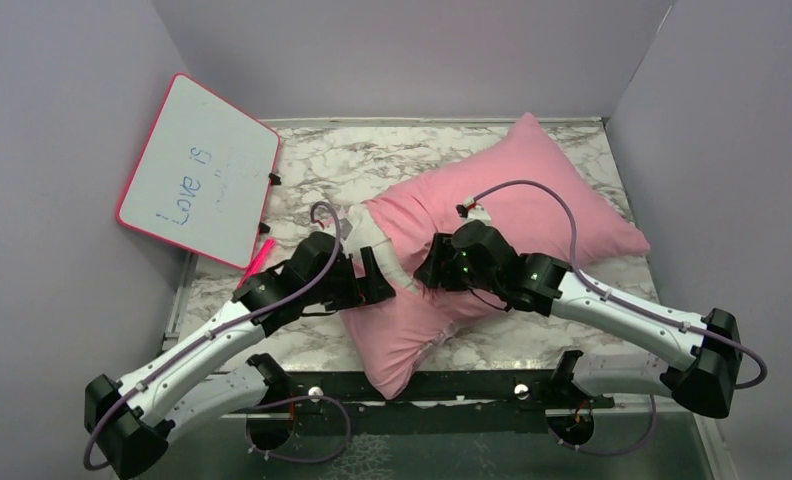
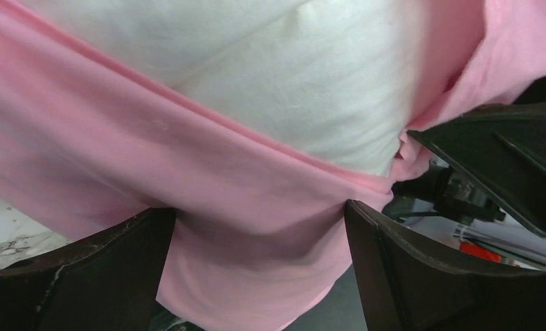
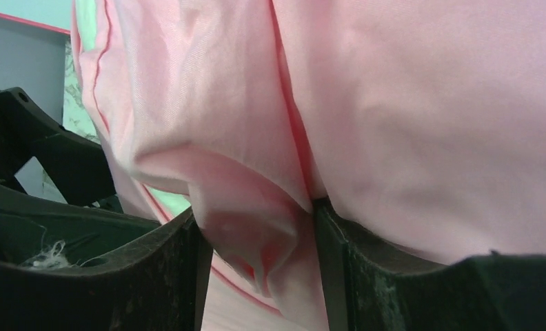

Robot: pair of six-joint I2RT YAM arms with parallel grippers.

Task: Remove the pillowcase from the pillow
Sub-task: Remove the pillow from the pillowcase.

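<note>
Evidently the right gripper (image 3: 256,227) is closing on a pillowcase (image 1: 542,190) fold to drag it off, while the left gripper (image 2: 260,221) gapes around the hem by the bared pillow (image 2: 270,76), gripping nothing.

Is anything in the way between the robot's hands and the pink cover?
No, nothing visible. Pillowcase fabric lies right between the fingers of the left gripper and the right gripper. The white pillow is partly inside it.

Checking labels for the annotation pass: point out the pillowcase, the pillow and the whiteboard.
pillowcase (image 1: 557,190), top view, pink far half.
pillow (image 2: 256,69), left wrist view, bare white fabric.
whiteboard (image 1: 197,165), top view, white writing face.
</note>
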